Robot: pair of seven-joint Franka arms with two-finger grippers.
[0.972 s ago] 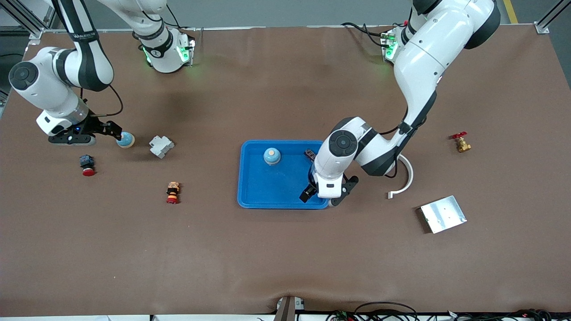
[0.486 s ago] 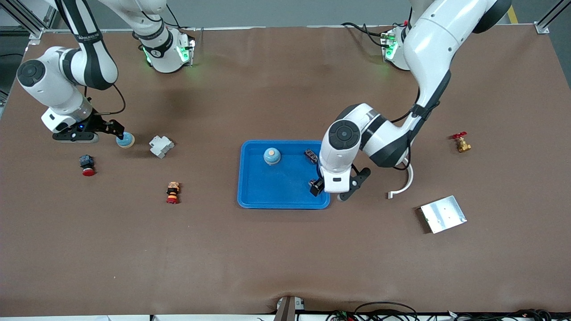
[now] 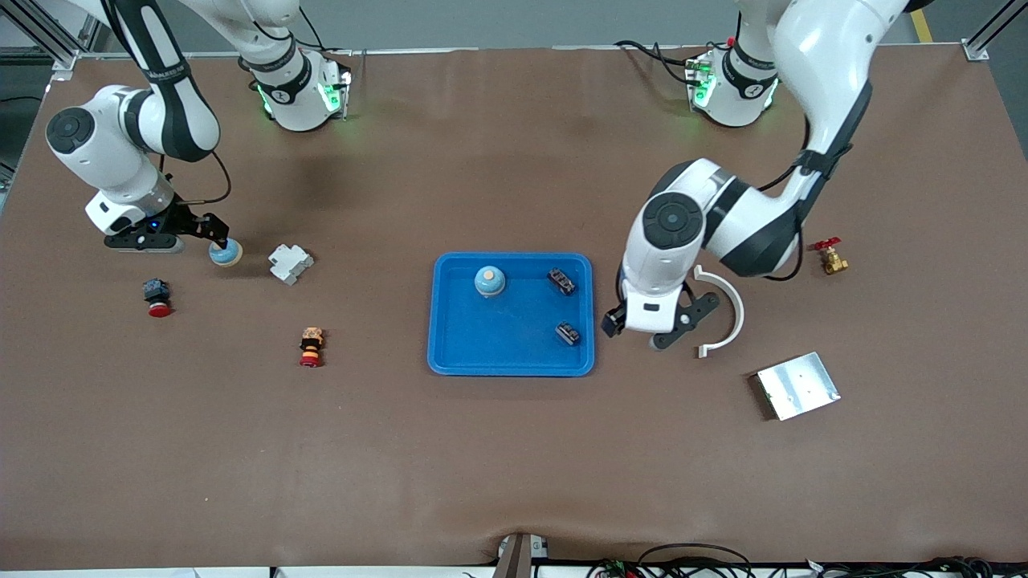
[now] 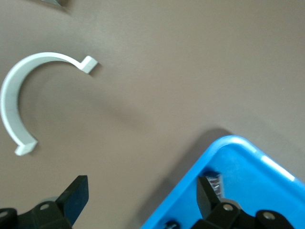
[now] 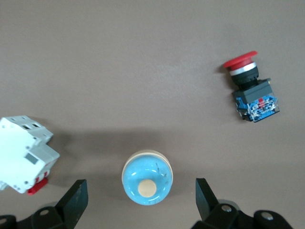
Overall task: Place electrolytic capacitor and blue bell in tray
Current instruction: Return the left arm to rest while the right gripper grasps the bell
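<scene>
Front view: bright-blue rimmed tray [image 3: 450, 353] with blue bell [image 3: 489, 280]; both grippers' fingers wide apart, empty.

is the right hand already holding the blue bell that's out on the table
No. The right hand is open with its fingers still well above the blue bell, which rests on the table untouched.

A brown matte worktop [image 3: 498, 449] fills nearly the whole front view, evenly lit. Along its upper edge runs grey floor [image 3: 514, 24], with aluminium frame posts [image 3: 984, 36] at the corners.
</scene>
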